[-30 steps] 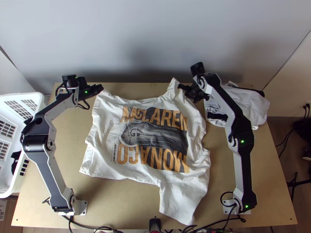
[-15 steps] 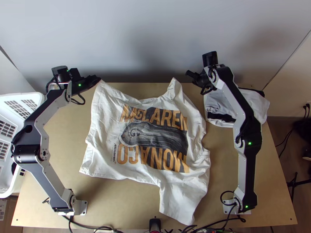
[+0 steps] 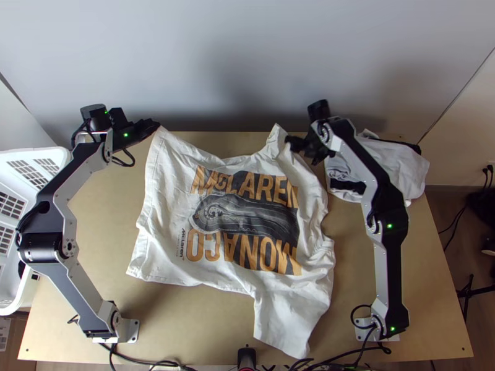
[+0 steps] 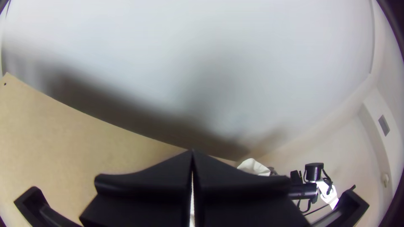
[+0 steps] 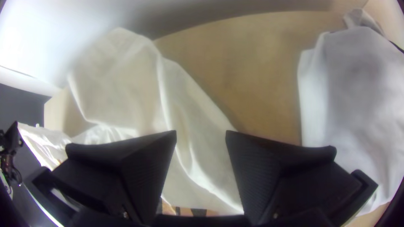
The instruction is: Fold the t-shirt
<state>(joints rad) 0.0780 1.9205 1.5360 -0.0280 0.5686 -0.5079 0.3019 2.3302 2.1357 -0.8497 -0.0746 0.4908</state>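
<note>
The t-shirt (image 3: 281,309) lies spread on the table (image 3: 185,321). Its sleeve (image 3: 276,138) nearest the wall (image 3: 247,55) is just beside the right fingers (image 3: 294,143), rumpled; the left fingers (image 3: 147,127) pinch the shirt's corner.

My top view looks steeply down from high over the near edge of the tbl (image 3: 427,297), btwn the bases of L arm (image 3: 68,278) & R arm (image 3: 387,278); it's the farthest off & gets nearly the whole tbl, plus the wall (image 3: 247,62) beyond. My L wrist view sits by the tbl's far edge, aimed at a flat angle across it, mostly at the wall, w/ R arm small & farther off. My R wrist view looks down from close over a corner of the tee (image 3: 278,309), w/ the cloth pile (image 3: 402,170) beside it & L arm small at the pic's edge. All 3 share the far edge & wall; top & R wrist also share the tee corner & pile.
</note>
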